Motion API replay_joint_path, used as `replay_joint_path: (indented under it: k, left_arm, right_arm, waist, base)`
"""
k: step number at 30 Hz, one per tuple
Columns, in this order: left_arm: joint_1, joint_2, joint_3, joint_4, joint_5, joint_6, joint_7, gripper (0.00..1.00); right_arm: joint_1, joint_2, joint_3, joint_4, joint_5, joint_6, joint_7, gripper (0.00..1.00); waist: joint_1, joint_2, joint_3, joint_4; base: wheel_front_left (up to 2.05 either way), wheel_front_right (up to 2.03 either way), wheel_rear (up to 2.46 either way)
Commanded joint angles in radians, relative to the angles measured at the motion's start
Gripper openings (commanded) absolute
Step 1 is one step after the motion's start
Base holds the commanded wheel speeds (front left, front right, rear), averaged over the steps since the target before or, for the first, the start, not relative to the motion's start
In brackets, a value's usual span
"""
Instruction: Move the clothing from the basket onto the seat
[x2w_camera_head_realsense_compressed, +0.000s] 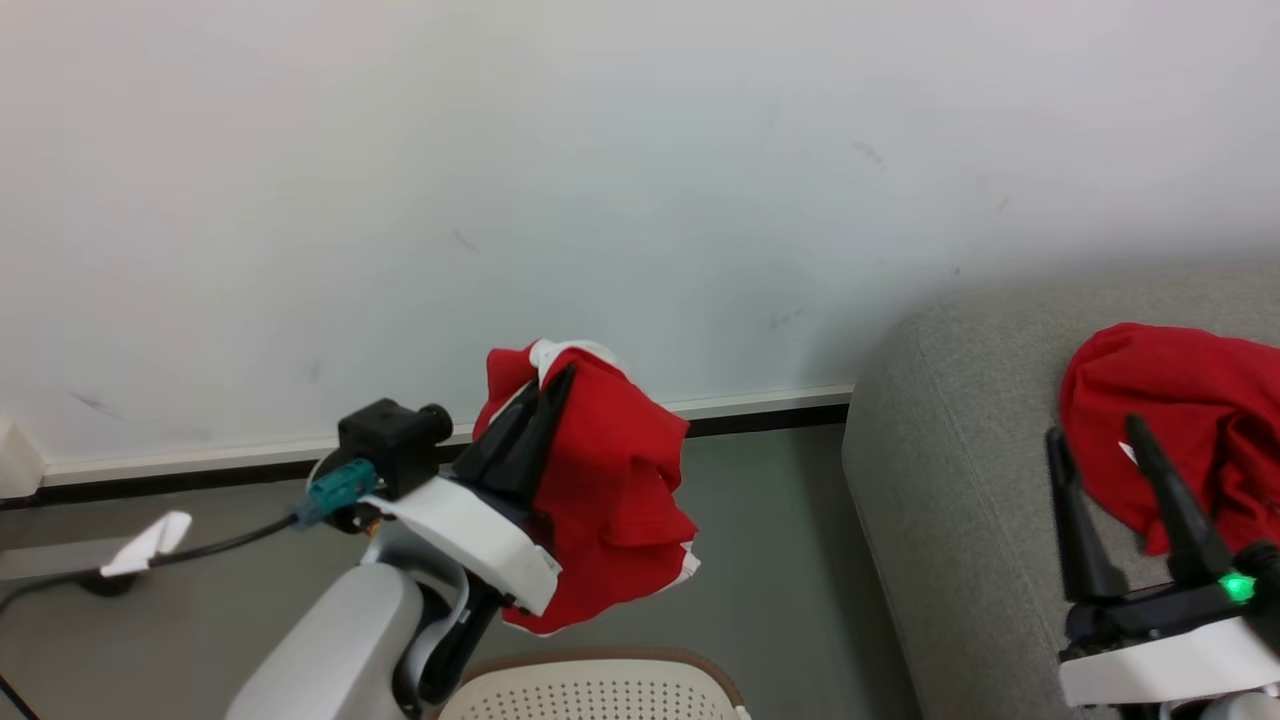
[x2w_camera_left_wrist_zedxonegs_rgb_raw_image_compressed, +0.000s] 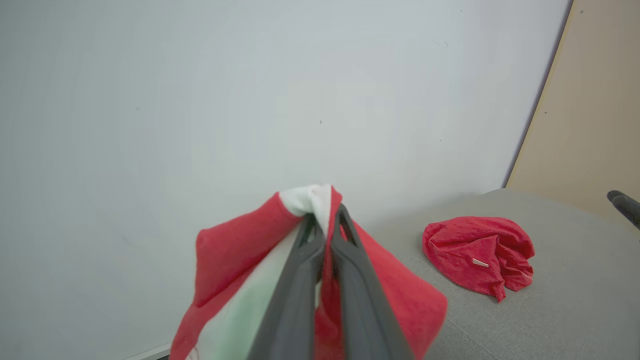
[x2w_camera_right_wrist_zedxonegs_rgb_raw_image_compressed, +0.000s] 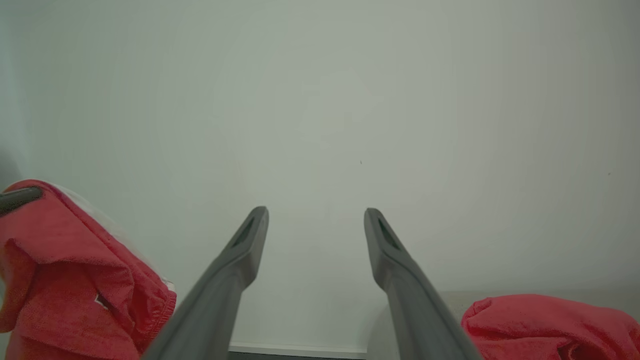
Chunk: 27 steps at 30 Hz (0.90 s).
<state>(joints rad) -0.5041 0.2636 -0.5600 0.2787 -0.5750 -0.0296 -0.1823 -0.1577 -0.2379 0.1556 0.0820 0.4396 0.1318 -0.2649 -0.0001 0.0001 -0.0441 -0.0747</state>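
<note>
At far left, we note a black cable (x2w_camera_head_realsense_compressed: 215, 545) with a white tag running above the grey floor (x2w_camera_head_realsense_compressed: 760, 560) to the left gripper's camera.

The left gripper (x2w_camera_head_realsense_compressed: 548, 398) (x2w_camera_left_wrist_zedxonegs_rgb_raw_image_compressed: 326, 220) is raised in front of the wall, above the floor. Its fingers (x2w_camera_left_wrist_zedxonegs_rgb_raw_image_compressed: 295, 300) are pressed together and pinch a red garment (x2w_camera_head_realsense_compressed: 610, 480) (x2w_camera_left_wrist_zedxonegs_rgb_raw_image_compressed: 230, 250) (x2w_camera_right_wrist_zedxonegs_rgb_raw_image_compressed: 65, 270) at a white-trimmed edge. The fabric hangs from the fingertips clear of everything below.

Directly beneath it, at the bottom edge of the head view, we record the basket (x2w_camera_head_realsense_compressed: 620, 656). We cannot tell its contents.

To the right stands the seat (x2w_camera_head_realsense_compressed: 950, 480) (x2w_camera_left_wrist_zedxonegs_rgb_raw_image_compressed: 575, 295). A second red garment (x2w_camera_head_realsense_compressed: 1170, 400) (x2w_camera_left_wrist_zedxonegs_rgb_raw_image_compressed: 475, 255) (x2w_camera_right_wrist_zedxonegs_rgb_raw_image_compressed: 550, 325) lies bunched on its cushion, well apart from the first.

The right gripper (x2w_camera_head_realsense_compressed: 1093, 430) (x2w_camera_right_wrist_zedxonegs_rgb_raw_image_compressed: 316, 213) is over the seat, just beside that bunched garment. Its fingers (x2w_camera_right_wrist_zedxonegs_rgb_raw_image_compressed: 240, 255) are spread wide with nothing between them. We cannot tell whether they touch the fabric.
</note>
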Motion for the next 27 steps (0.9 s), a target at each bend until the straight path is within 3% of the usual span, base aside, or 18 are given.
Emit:
replay_joint_path:
  k: [1, 8, 13, 21, 27]
  left_arm:
    - [-0.004, 0.010, 0.004, -0.014, -0.001, 0.004, 0.007, 0.00]
    - [0.021, 0.055, 0.023, -0.147, -0.007, 0.050, 0.063, 0.00]
    - [0.029, 0.060, 0.021, -0.184, -0.008, 0.062, 0.077, 0.00]
    - [-0.002, 0.041, -0.014, -0.195, 0.010, 0.049, 0.086, 0.00]
    - [-0.014, 0.016, -0.047, -0.199, 0.012, 0.035, 0.089, 0.00]
  right_arm:
    - [0.012, 0.003, 0.009, 0.001, 0.009, -0.002, 0.001, 1.00]
    - [-0.022, -0.005, 0.133, 0.008, 0.025, -0.002, 0.001, 1.00]
    - [-0.045, -0.007, 0.280, 0.039, 0.039, -0.002, 0.001, 1.00]
    - [-0.113, 0.002, 0.498, 0.164, 0.058, -0.002, 0.001, 1.00]
    - [-0.173, 0.034, 0.578, 0.284, 0.055, -0.002, 0.001, 1.00]
  waist:
    - [0.0001, -0.0001, 0.002, -0.001]
    - [0.0001, -0.0001, 0.015, -0.015]
    - [0.0001, -0.0001, 0.020, -0.013]
    - [0.0001, -0.0001, 0.012, 0.029]
    - [0.0001, -0.0001, 0.004, 0.073]
  base:
    - [0.00, 0.00, 0.00]
    - [0.00, 0.00, 0.00]
    - [0.00, 0.00, 0.00]
    - [0.00, 0.00, 0.00]
    - [0.00, 0.00, 0.00]
